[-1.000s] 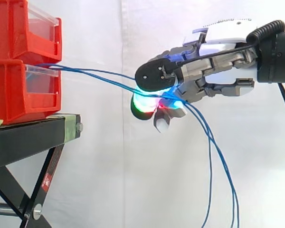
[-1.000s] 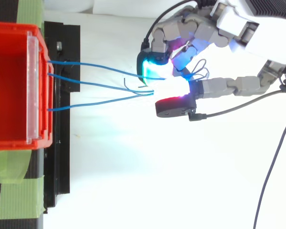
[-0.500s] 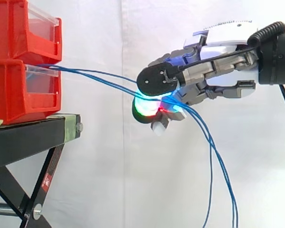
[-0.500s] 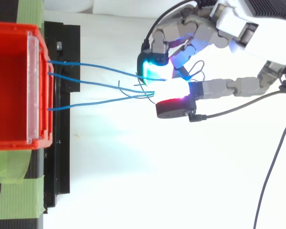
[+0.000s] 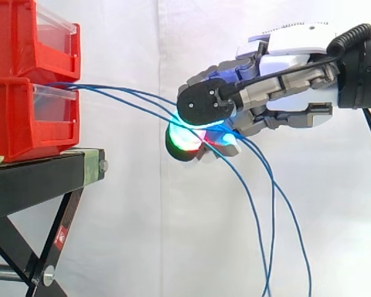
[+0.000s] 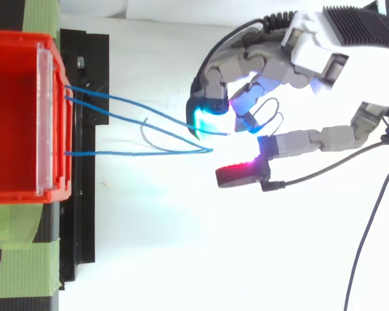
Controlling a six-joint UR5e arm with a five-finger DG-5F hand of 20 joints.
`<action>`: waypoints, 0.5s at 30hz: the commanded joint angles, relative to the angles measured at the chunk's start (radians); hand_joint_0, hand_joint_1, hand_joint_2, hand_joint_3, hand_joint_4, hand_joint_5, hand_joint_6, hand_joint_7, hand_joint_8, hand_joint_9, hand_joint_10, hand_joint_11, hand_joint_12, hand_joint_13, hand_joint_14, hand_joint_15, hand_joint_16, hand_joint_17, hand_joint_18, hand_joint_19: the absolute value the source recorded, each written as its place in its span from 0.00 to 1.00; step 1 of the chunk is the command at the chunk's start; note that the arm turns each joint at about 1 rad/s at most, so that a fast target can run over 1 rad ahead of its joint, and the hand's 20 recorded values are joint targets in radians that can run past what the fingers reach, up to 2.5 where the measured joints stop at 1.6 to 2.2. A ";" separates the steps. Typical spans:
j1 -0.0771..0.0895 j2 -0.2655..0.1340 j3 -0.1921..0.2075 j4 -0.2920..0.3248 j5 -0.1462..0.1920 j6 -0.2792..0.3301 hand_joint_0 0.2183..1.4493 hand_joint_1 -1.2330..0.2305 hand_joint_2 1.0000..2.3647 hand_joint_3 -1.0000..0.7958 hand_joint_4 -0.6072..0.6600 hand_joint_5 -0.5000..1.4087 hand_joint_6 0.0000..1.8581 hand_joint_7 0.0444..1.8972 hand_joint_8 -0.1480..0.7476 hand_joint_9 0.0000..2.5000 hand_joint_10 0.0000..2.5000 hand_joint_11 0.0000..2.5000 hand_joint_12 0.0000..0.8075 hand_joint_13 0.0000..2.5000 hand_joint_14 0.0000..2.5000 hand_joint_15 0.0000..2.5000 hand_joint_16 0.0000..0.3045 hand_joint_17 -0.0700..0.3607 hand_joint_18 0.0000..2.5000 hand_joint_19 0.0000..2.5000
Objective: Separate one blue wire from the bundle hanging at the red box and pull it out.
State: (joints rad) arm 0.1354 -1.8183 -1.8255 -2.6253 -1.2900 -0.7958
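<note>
- Nearest us in the side view, the hand (image 5: 278, 93) comes in level from the right, with its fingers curled toward the bins.
- A black-backed fingertip (image 5: 201, 105) sits over pads glowing green and red.
- The blue wires (image 6: 136, 153) pass through that curl, between the black pad above and the glowing pads below. We read the hand as closed round them.
- On the hand's right side the wires fall in long loops to the bottom edge of the side view.
- From above we count three wires leaving the front of the red bin (image 6: 13, 116), spaced apart there and converging at the fingers.
- One wire runs in at the cyan pad (image 6: 211, 116). The other two meet at a point just beside it.
- The red-lit pad (image 6: 236, 175) stands apart from the others.
- The red bin carries a second bin (image 5: 18, 37), and both rest on the black stand (image 5: 43, 179).
- The white curtain (image 5: 142, 235) hangs behind.
</note>
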 commanded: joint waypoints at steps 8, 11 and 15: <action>0.001 0.002 0.000 -0.001 -0.075 0.221 0.35 0.18 0.03 0.51 0.46 0.16 0.45 0.65 0.44 0.37 0.01 0.61 0.38 0.16 0.01 0.25 0.16 0.41 0.14 0.25; 0.001 0.002 0.000 0.001 -0.092 0.314 0.35 0.17 0.02 0.50 0.48 0.16 0.45 0.65 0.44 0.37 0.01 0.62 0.37 0.15 0.01 0.25 0.16 0.41 0.14 0.24; 0.001 0.002 0.000 -0.001 -0.103 0.397 0.38 0.17 0.02 0.50 0.49 0.16 0.45 0.64 0.44 0.36 0.01 0.61 0.36 0.15 0.01 0.25 0.16 0.41 0.14 0.24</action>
State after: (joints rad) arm 0.1365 -1.8157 -1.8255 -2.6250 -1.3835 -0.4803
